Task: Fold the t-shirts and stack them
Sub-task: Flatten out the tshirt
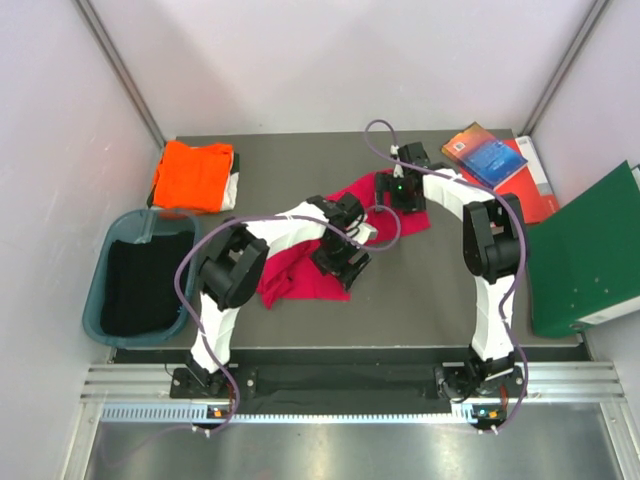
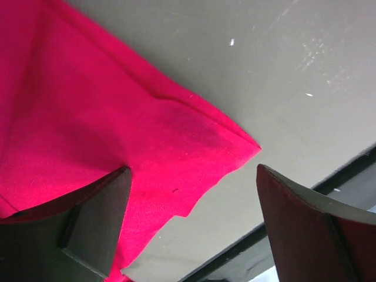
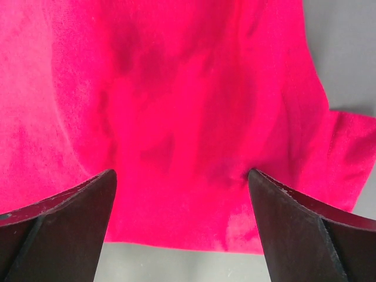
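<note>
On the grey counter (image 1: 420, 310), the crimson t-shirt (image 1: 292, 278) lies rumpled at the middle. The orange t-shirt (image 1: 192, 175) sits well apart at the far left corner. The left gripper (image 2: 194, 169) is above one corner of the crimson cloth and the right gripper (image 3: 182, 173) above its other end, both jaws released and spread wide.
</note>
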Controlling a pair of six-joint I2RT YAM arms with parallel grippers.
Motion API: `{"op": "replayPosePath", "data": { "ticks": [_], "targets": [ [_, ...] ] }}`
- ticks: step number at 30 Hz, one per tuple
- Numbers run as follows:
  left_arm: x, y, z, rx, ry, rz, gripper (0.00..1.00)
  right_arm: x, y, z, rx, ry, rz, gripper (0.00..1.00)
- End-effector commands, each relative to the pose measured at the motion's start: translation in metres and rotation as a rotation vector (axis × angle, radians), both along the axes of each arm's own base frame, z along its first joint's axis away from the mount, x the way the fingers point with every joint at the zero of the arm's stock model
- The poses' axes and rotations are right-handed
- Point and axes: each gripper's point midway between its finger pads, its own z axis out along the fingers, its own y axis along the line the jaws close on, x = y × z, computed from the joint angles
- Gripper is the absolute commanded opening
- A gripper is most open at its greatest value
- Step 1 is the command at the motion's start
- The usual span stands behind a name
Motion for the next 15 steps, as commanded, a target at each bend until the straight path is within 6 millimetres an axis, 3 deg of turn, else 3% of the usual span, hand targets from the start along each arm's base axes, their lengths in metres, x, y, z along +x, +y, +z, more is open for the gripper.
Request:
{"op": "replayPosePath", "data": {
  "ticks": [1, 6, 8, 10, 11, 12, 13, 15],
  "targets": [
    [-0.013, 0.007, -0.038, 0.177, -0.021, -0.078, 0.81, 0.020, 0.005, 0.008, 0.027, -0.057, -0.019, 0.93],
    [-0.010, 0.029, -0.060, 0.298, -0.053, -0.051, 0.67, 0.018, 0.006, 0.005, 0.020, -0.046, -0.007, 0.93],
    [-0.012, 0.039, -0.071, 0.352, -0.041, -0.040, 0.54, 0.017, 0.003, 0.004, 0.010, -0.039, -0.004, 0.92],
    [-0.017, 0.052, -0.079, 0.428, -0.023, -0.009, 0.29, 0.013, 0.003, 0.002, 0.000, -0.029, 0.008, 0.91],
    [-0.019, 0.060, -0.087, 0.475, -0.016, 0.016, 0.00, 0.011, 0.002, 0.000, -0.004, -0.021, 0.007, 0.89],
    [-0.022, 0.065, -0.090, 0.499, -0.009, 0.023, 0.00, 0.010, 0.001, 0.000, -0.006, -0.017, 0.012, 0.84],
    [-0.023, 0.068, -0.092, 0.510, -0.011, 0.035, 0.00, 0.008, 0.004, 0.002, 0.004, -0.010, 0.027, 0.64],
    [-0.025, 0.073, -0.088, 0.516, -0.033, 0.068, 0.00, 0.006, 0.006, 0.004, 0.017, -0.009, 0.041, 0.44]
  ]
}}
